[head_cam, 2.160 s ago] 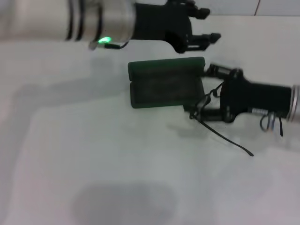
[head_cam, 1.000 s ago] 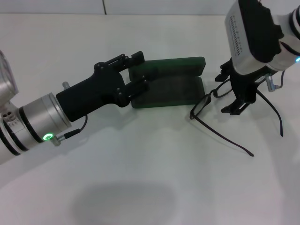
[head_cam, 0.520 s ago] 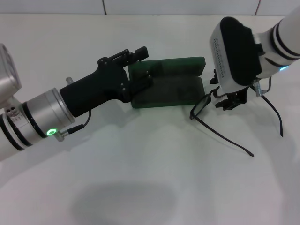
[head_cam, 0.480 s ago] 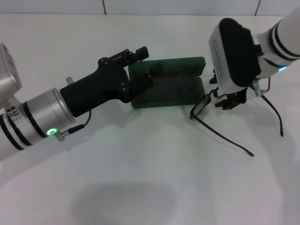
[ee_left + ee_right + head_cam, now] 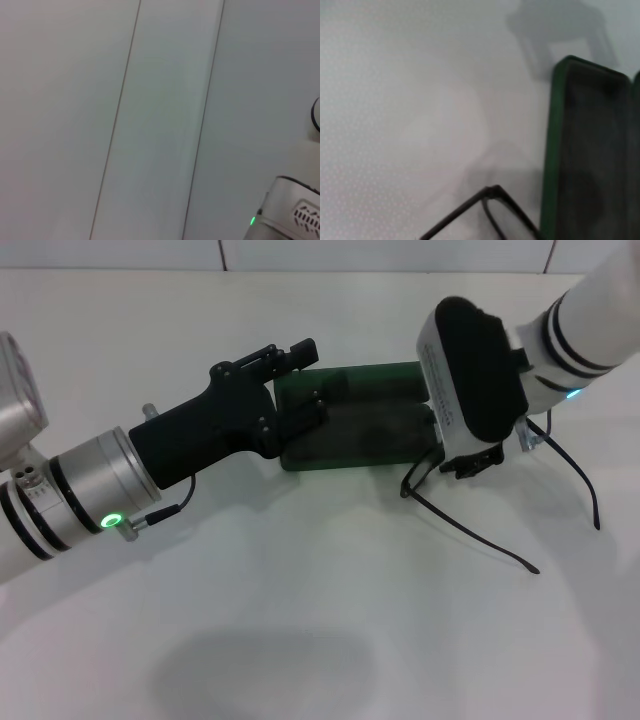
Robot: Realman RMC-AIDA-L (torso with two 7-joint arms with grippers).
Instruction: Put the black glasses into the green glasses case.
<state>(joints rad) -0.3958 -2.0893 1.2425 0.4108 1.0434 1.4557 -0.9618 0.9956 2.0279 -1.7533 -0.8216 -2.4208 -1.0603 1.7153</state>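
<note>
Head view: the green glasses case (image 5: 355, 425) lies open on the white worktop (image 5: 300, 620), lid folded back toward the far side, dark lining facing up. The left gripper (image 5: 305, 380), reaching in from the left, has its fingers (image 5: 312, 408) parted well above the case's left end, not touching it. The right gripper (image 5: 470, 460) hangs over the case's right end, its white and black housing hiding most of the fingers, which are part open; whether they are closing, and whether they hold anything, cannot be told. The black glasses (image 5: 470, 525) lie just beside the right end of the case, frame front under the right gripper, one temple arm stretching across the worktop toward the near side, the other curving off to the right. Right wrist view: a corner of the glasses frame (image 5: 495, 210) touches or nearly touches the green rim of the case (image 5: 551, 150)
</note>
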